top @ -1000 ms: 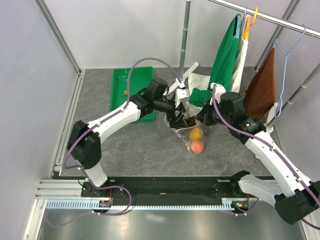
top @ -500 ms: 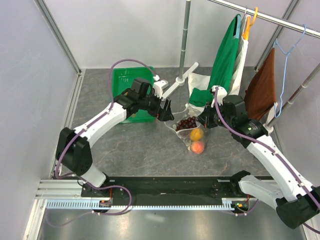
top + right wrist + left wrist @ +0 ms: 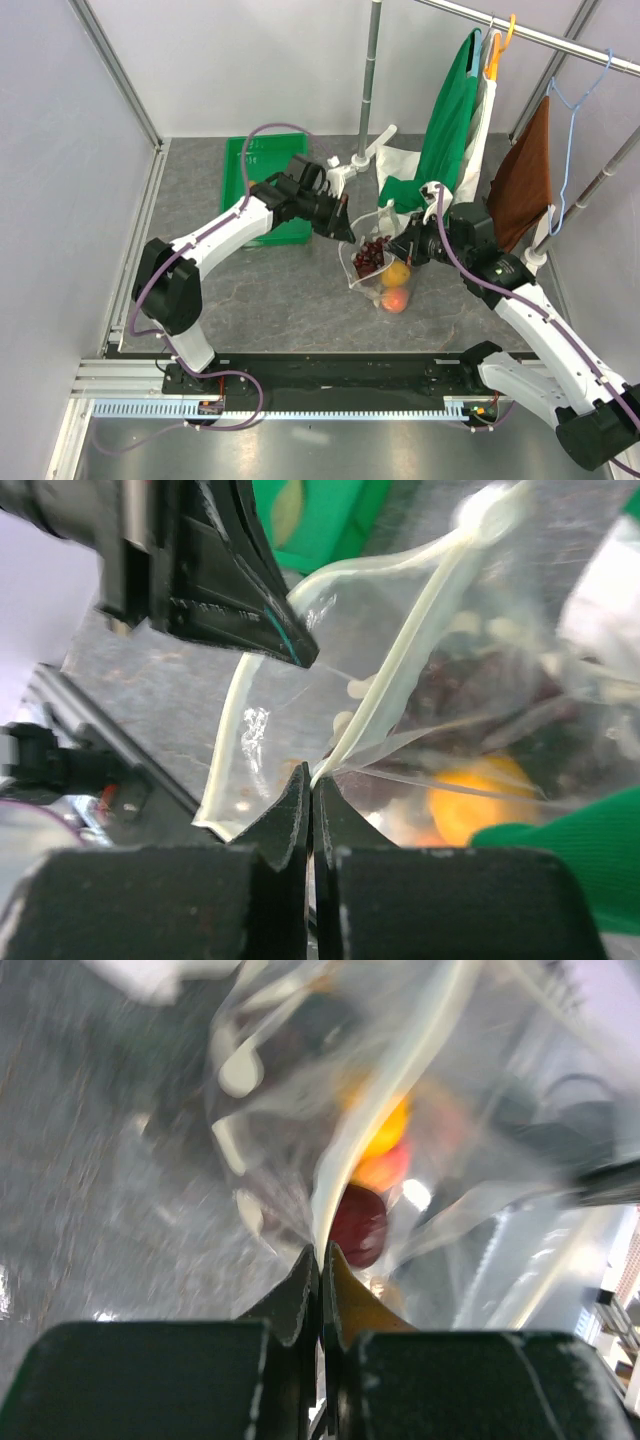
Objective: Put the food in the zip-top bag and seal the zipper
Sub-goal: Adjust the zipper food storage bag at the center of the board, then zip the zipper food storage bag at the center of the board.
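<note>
The zip-top bag point(image 3: 375, 268) hangs between both grippers at the table's middle. Through its clear wall show dark grapes point(image 3: 372, 254), an orange point(image 3: 397, 272) and a peach point(image 3: 394, 300). My left gripper point(image 3: 346, 230) is shut on the zipper point(image 3: 345, 1155) at the bag's left end, with a dark red fruit point(image 3: 358, 1225) just beyond its tips point(image 3: 322, 1252). My right gripper point(image 3: 406, 248) is shut on the opposite rim of the bag's open mouth, at the right side, its tips point(image 3: 311, 776) pinching it. The left gripper's fingers point(image 3: 240, 590) show opposite in the right wrist view.
A green tray point(image 3: 258, 160) lies at the back left under the left arm. A green and white garment point(image 3: 452, 120) and a brown cloth point(image 3: 525, 180) hang from the rail at the right. A metal pole point(image 3: 370, 80) stands behind the bag.
My left gripper, open beside the bag before, has moved right and shut on the zipper. The bag's mouth is now lifted and pulled between the two grippers.
</note>
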